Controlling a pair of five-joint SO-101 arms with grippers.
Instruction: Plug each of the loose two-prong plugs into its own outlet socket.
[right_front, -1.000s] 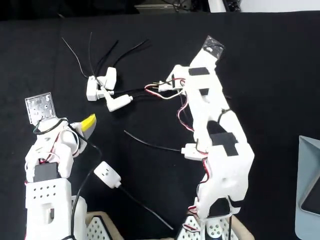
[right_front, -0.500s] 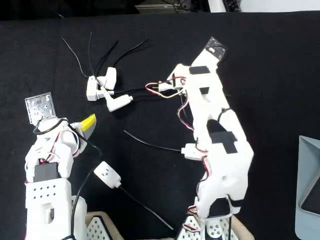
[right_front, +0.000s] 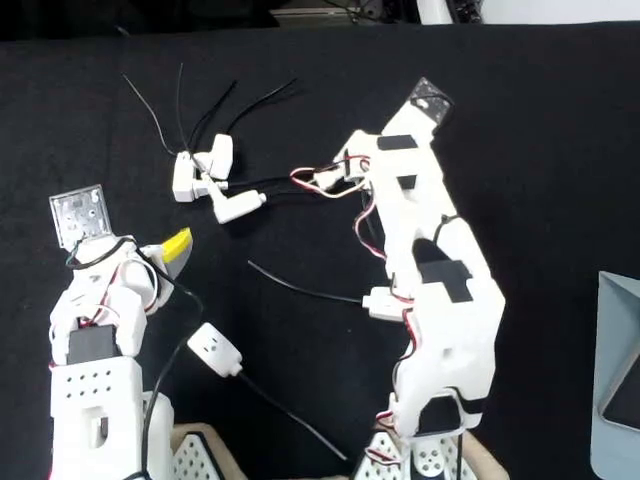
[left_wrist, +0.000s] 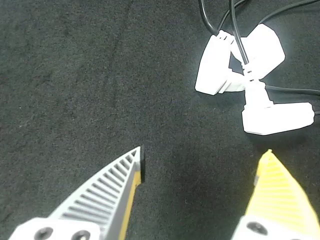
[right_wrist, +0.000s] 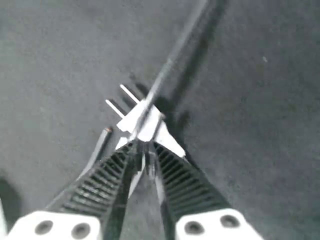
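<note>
Okay, right claw (right_wrist: 145, 152) is clamped shut just above a two-prong plug (right_wrist: 141, 120), low by the table (right_wrist: 250, 75) near the socket cluster (left_wrist: 220, 70), left claw (left_wrist: 205, 155) gapes empty; a shallow pinch could let the plug twist and miss its slots.

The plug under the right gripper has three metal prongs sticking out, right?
Not quite. The plug under the right gripper has two metal prongs sticking out, not three. The right wrist view shows them side by side.
</note>
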